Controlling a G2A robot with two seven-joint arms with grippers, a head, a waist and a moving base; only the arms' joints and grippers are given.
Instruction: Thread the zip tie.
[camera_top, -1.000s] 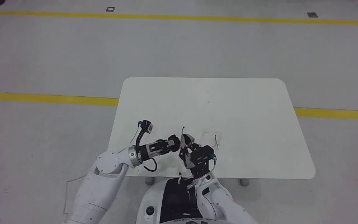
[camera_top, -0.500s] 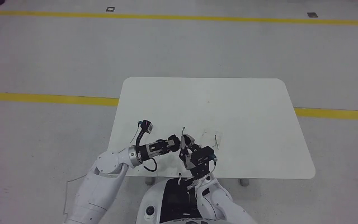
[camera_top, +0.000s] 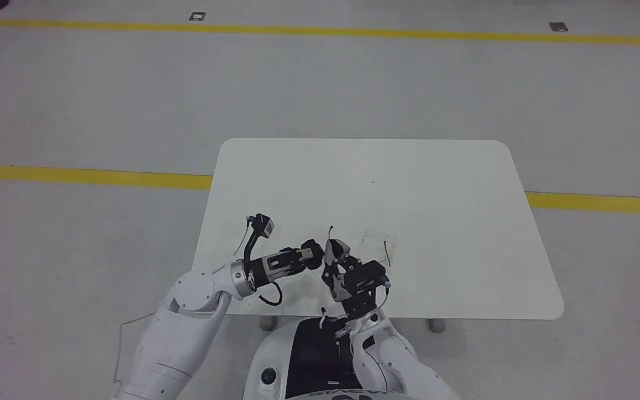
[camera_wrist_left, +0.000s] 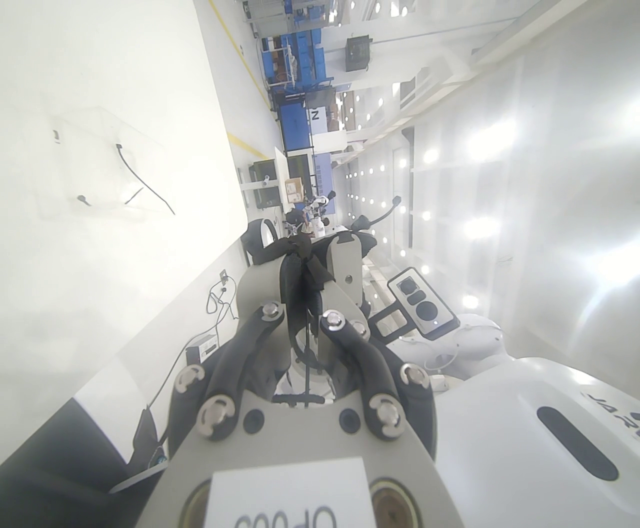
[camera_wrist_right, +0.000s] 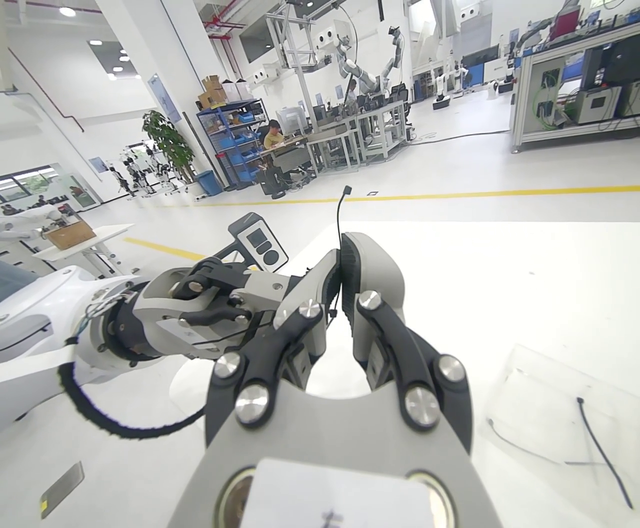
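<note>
Black ribbed pads on the right gripper (camera_wrist_right: 342, 250) are pressed together on a thin black tie (camera_wrist_right: 341, 215), close to the near edge of the white table (camera_top: 450, 190). The tie stands upright out of the fingertips, with its small square head on top.

The left gripper (camera_wrist_left: 300, 255) comes in from the side and meets the right one tip to tip. Its pads are closed as well, and a thin black strand runs back between its fingers. Both seem to be clamped on the same one tie. From above, the two grippers touch over the near part of the tabletop.

Each gripper's base carries one white label (camera_wrist_right: 335, 492) with dark print, so there are two labels.

Just beyond the right gripper and off to its side, one flat clear tray (camera_wrist_right: 550, 385) lies on the table, apart from both grippers. I count two loose ties (camera_wrist_right: 597, 442) in it, both black. One is plain to see, with a small head and a long, gently curved tail. The other is fainter, and its strap seems to cross the first near the tail end.

Two yellow lines (camera_top: 300, 32) run across the pale floor, one passing out of sight under the table and one much farther back.
</note>
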